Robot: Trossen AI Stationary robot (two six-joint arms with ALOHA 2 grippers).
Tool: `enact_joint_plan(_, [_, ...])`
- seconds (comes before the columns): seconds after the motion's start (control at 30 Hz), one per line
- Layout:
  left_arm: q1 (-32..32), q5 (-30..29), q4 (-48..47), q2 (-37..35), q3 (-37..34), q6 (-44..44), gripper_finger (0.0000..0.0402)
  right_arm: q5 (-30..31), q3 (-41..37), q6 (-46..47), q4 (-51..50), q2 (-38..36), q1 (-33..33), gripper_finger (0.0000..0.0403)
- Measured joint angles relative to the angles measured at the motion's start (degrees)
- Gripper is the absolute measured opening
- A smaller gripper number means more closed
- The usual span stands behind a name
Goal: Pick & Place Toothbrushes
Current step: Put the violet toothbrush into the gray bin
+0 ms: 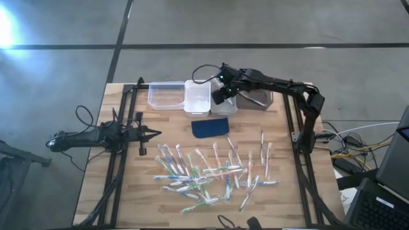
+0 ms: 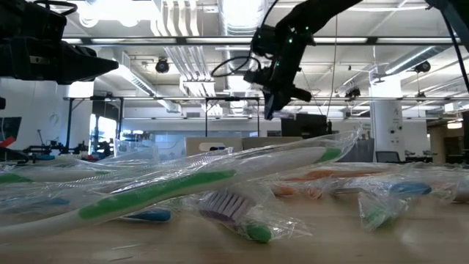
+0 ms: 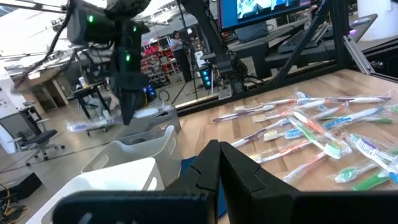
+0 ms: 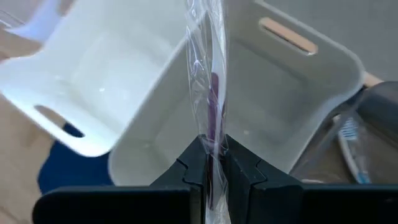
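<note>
Wrapped toothbrush (image 4: 211, 93) – clear film, purple – in R gripper (image 4: 212, 163).

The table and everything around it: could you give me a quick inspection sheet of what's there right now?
Surface: wooden table.
Job's things: wrapped toothbrushes scattered on the near half; one wrapped toothbrush held over the light grey bin.
Clutter: clear bin, grey bin, dark blue pad.
Hands: right hand shut on the wrapped toothbrush above the light grey bin; left hand shut, empty, waiting at the table's left edge.
Cables: a bundle on the floor to the right.
Surroundings: a monitor and an office chair beyond the table.
</note>
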Motion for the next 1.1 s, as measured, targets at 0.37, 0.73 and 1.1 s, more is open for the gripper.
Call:
enact_joint_plan(0.37, [0.0, 0.0, 0.0, 0.0, 0.0, 0.0, 0.0012, -1.1, 0.3, 0.0, 0.2, 2.6, -2.5, 0.0023])
enact_joint_plan(0.73, [0.0, 0.0, 0.0, 0.0, 0.0, 0.0, 0.0012, -4.1, 5.1, 0.9, 0.1, 10.5, -3.2, 0.0023])
enact_joint_plan(1.1, [-0.1, 0.0, 0.0, 0.0, 0.0, 0.0, 0.0012, -2.8, 8.2, 3.4, -6.5, 13.5, -3.0, 0.0023])
